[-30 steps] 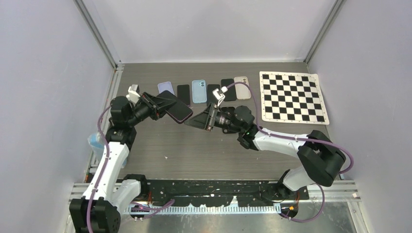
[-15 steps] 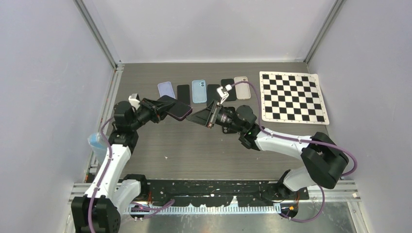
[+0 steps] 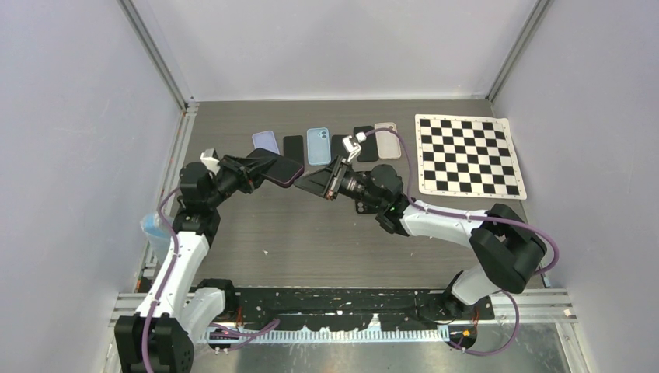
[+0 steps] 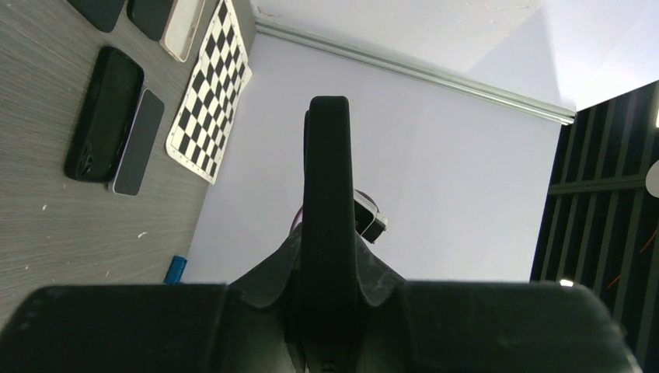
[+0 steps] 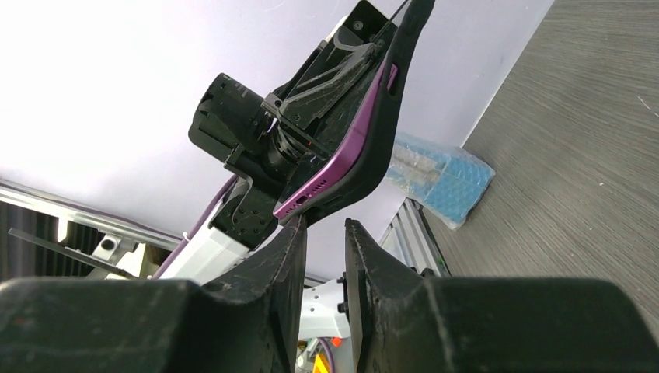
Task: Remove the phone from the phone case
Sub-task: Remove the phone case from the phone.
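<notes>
Nearest us, at the left edge of the table [image 3: 311, 241], lies one blue bubble-wrap pouch [image 3: 152, 229]. Further in, above the table's middle, our two grippers face each other. The left gripper [image 3: 260, 166] is clamped on the one purple phone [image 5: 342, 151], which sits in its black case [image 5: 371, 151], held off the table and tilted. The right gripper [image 5: 325, 225] has its two fingers at a narrow gap with nothing between them. Their tips are right at the case's bottom corner; we cannot tell if they touch it.

By the right arm two pieces lie side by side, one black handset [image 4: 105, 116] and one grey phone [image 4: 140, 132].

Beyond, we count six in a row: one lavender case [image 3: 266, 141], one light-blue case [image 3: 318, 146], one beige case [image 3: 386, 130] and three black slabs [image 3: 293, 148]. To their right lies one checkerboard mat [image 3: 468, 155].
</notes>
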